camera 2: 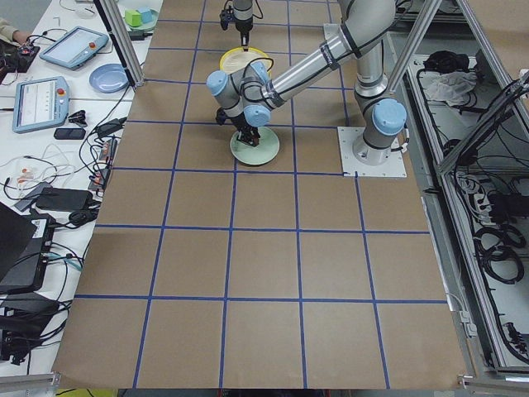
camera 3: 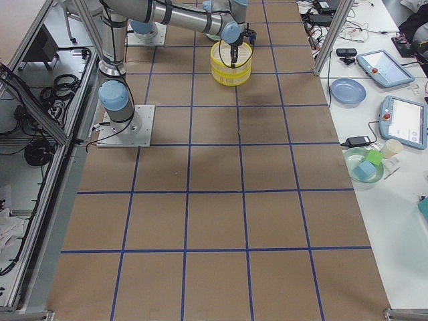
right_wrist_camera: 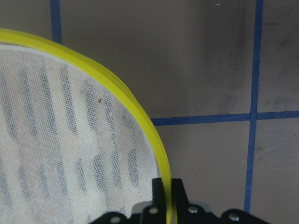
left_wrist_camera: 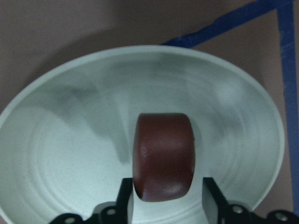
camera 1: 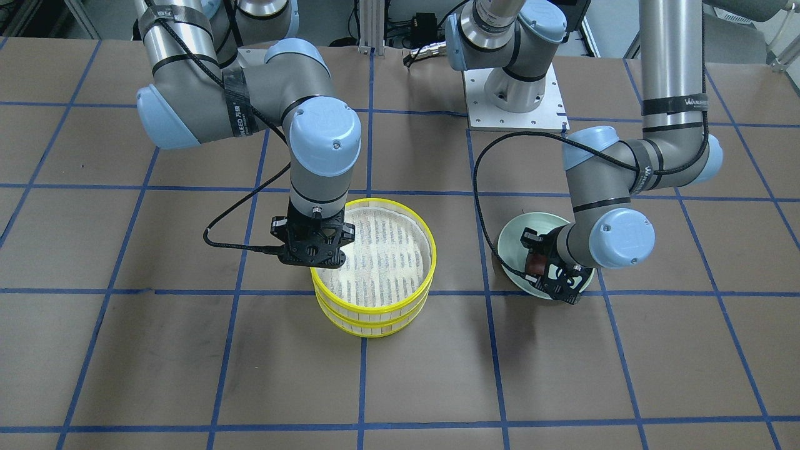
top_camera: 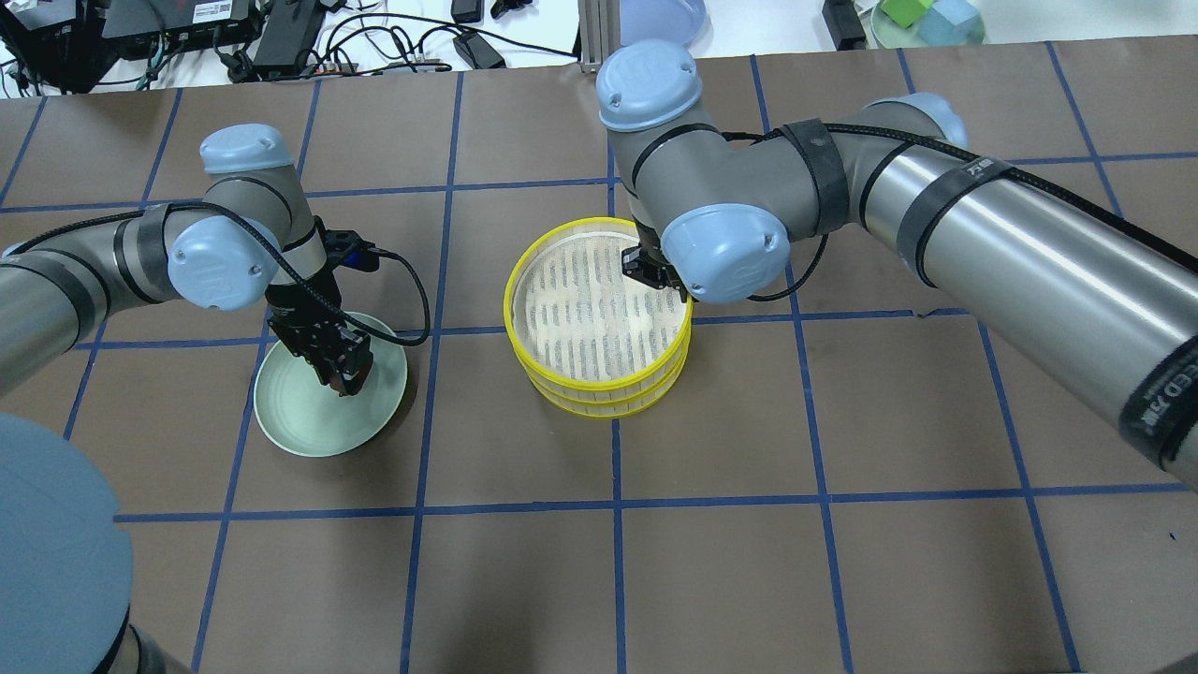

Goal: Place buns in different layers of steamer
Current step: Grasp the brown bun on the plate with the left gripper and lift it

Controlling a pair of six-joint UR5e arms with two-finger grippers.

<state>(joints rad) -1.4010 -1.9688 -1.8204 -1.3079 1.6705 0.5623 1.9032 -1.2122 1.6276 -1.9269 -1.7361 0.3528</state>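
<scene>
The table [top_camera: 842, 562] is covered in brown paper crossed by blue tape lines [top_camera: 615, 571] and fills most of the overhead view.

The right arm [top_camera: 983, 234] is the largest thing on it. It enters from the right edge of the overhead view and slants up and left. Its elbow folds near the top centre and its wrist points straight down over the right side of the steamer.

The left arm [top_camera: 94, 271] enters from the left edge at mid-height and runs nearly level. Its wrist turns down over the plate in the left half of the frame.

Two steamer layers stand stacked at the centre. The upper layer [top_camera: 510, 309] sits squarely on the lower layer [top_camera: 608, 404], and the upper layer's white cloth base is in plain view.

The pale green plate [top_camera: 299, 421] lies on the table, well to the left of the stack.

The right gripper [right_wrist_camera: 167, 186] is at the bottom of its wrist view. Its fingers are drawn close together, one inside and one outside the upper layer's yellow rim, pinching it.

The left gripper [left_wrist_camera: 167, 184] hangs low over the plate, with its fingers spread to either side of the reddish-brown bun [left_wrist_camera: 163, 156].

In the wrist view the bun stands on the plate's floor at lower centre. One finger is at its left side, and a thin gap shows on its right side.
</scene>
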